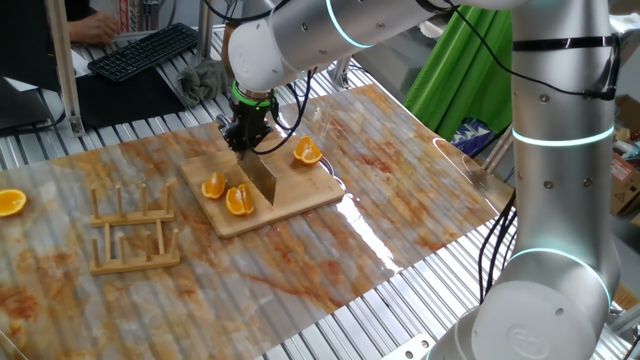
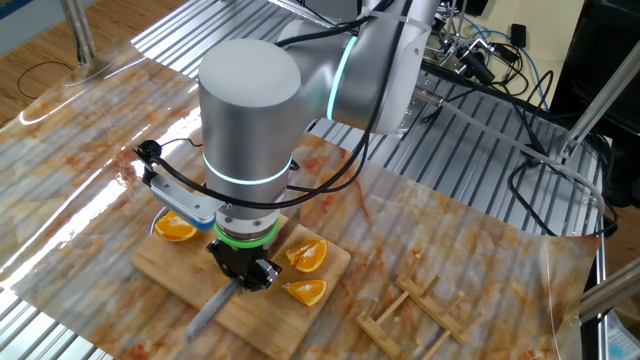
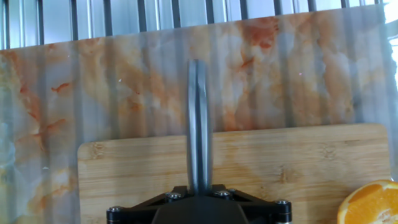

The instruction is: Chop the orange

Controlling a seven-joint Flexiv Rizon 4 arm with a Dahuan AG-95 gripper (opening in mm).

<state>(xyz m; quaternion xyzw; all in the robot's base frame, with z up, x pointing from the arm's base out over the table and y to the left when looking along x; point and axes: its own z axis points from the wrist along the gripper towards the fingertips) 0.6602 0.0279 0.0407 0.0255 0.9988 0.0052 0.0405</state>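
Wooden board (image 1: pixel 268 192): near the table's middle, toward the far edge; bare marbled sheet on every side. 
Orange (image 1: pixel 228 193): two wedges on the board's left part, just beside the blade. 
Third piece (image 1: pixel 307 151): at the board's far-right corner. 
Gripper (image 1: pixel 247 140): closed on knife (image 1: pixel 262 180), blade edge-down on the board. 
Wooden rack (image 1: pixel 133 231): left of the board, apart. 
Stray orange piece (image 1: pixel 11 202): at the left edge. 
Hand view: fingertips hidden, an orange piece at the lower right corner.

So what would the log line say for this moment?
task: chop orange | gripper: shut on knife | blade: on board, between pieces | two wedges one side, one piece other
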